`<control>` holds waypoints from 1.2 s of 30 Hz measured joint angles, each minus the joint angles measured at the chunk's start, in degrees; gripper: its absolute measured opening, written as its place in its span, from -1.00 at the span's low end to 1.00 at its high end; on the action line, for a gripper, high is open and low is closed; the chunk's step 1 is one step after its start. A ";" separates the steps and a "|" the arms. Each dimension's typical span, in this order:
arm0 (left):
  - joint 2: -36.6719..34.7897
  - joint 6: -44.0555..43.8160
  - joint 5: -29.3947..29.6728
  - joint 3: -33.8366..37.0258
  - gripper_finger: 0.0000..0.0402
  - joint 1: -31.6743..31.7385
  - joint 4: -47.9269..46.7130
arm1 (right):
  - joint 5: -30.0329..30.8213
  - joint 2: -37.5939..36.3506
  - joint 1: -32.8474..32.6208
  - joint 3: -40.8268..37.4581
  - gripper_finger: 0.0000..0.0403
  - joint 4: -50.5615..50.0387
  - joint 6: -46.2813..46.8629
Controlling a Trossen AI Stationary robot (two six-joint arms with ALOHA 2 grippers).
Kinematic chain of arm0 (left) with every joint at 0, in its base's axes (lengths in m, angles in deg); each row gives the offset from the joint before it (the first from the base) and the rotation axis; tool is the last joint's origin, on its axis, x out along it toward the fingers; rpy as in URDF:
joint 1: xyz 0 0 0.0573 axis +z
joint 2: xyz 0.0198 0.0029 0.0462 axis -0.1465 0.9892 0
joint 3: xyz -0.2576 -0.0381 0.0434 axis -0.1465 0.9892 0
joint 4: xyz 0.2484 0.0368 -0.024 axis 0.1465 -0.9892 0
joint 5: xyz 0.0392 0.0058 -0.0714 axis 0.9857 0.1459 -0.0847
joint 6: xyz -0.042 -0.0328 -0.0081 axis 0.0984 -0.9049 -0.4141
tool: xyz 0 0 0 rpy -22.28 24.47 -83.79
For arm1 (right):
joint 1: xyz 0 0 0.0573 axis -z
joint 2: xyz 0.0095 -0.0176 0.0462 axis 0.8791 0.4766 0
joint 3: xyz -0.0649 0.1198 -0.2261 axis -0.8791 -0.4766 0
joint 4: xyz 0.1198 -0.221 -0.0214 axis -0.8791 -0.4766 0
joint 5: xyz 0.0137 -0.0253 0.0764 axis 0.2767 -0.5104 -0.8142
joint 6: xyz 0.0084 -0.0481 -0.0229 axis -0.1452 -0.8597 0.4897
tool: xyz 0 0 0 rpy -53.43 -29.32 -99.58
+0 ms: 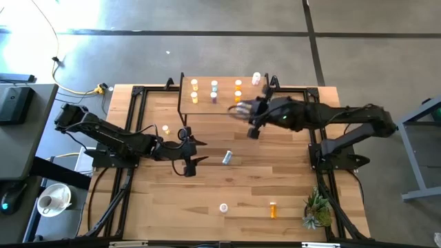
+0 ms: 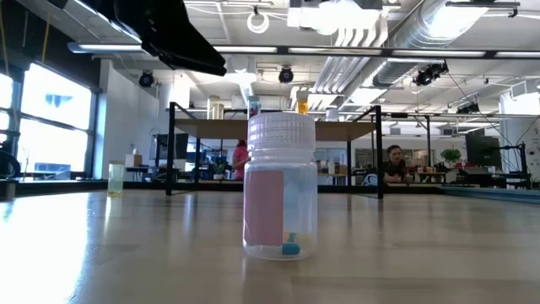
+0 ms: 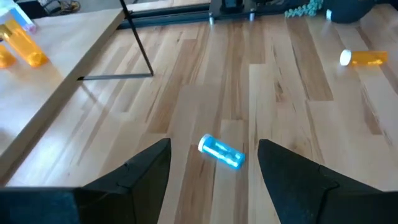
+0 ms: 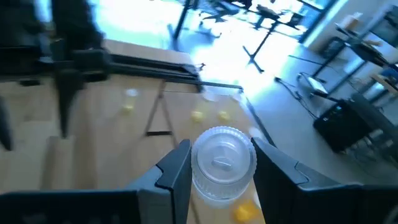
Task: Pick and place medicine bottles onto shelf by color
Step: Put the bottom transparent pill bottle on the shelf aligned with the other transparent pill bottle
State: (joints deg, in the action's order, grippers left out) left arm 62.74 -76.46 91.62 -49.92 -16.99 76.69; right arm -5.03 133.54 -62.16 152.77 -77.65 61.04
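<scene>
Clear bottle (image 4: 222, 163) (white cap) gripped by right gripper (image 4: 217, 171), above shelf (image 1: 224, 84)

Blue bottle lying mid-table; shelf (image 1: 224, 103) crowded with bottles (image 1: 213, 91); plant (image 1: 317, 210) blocks one corner

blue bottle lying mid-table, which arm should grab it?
Left. The left gripper is open and is well above and short of the fallen blue bottle, which lies framed between its fingers in the left wrist view. The right gripper is up by the shelf, shut on a clear bottle.
</scene>
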 joint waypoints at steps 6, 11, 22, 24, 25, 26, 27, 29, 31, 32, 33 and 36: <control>0.04 -1.56 0.13 0.00 0.15 -0.17 -1.31 | -0.76 -8.94 9.35 -17.18 -0.39 13.39 4.14; 0.04 -1.96 0.02 0.02 0.15 -0.17 -1.33 | -2.58 -10.61 16.62 -21.65 -0.39 14.78 8.49; -1.18 -3.06 0.27 8.57 0.15 1.19 7.74 | -15.64 -5.78 27.81 -21.75 -0.39 13.15 15.05; -2.19 -3.05 0.25 9.10 0.15 2.06 7.79 | -16.42 -4.56 28.11 -21.75 -0.39 13.05 15.10; -2.69 -3.06 0.22 9.22 0.15 2.39 7.75 | -16.85 -3.99 28.13 -21.75 -0.39 12.75 15.10; -3.10 -3.06 0.18 9.22 0.15 2.67 7.62 | -16.89 -3.49 28.12 -21.75 -0.39 12.47 15.10; -3.62 -3.06 0.14 9.22 0.15 2.88 7.23 | -16.94 -3.10 28.12 -21.75 -0.39 12.19 15.13; -4.60 -3.05 -0.24 9.22 0.15 2.92 6.88 | -16.90 -2.55 28.13 -21.75 -0.39 11.68 15.98; -5.28 -3.06 -0.67 9.22 0.15 2.83 6.84 | -16.84 -2.21 28.13 -21.75 -0.39 10.95 15.97; -5.72 -3.14 -1.04 9.24 0.15 2.83 6.44 | -16.84 -2.14 28.18 -21.75 -0.39 10.42 15.97; -6.10 -3.45 -1.49 9.27 0.15 2.83 6.43 | -16.72 -2.12 28.39 -21.75 -0.39 9.90 15.97; -6.56 -3.48 -3.33 9.27 0.15 2.81 6.46 | -16.60 -2.12 29.18 -21.75 -0.39 8.81 15.97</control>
State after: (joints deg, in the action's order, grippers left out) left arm 56.17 -79.94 88.28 -40.65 -14.18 83.14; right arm -21.63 131.41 -32.98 131.02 -68.83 77.01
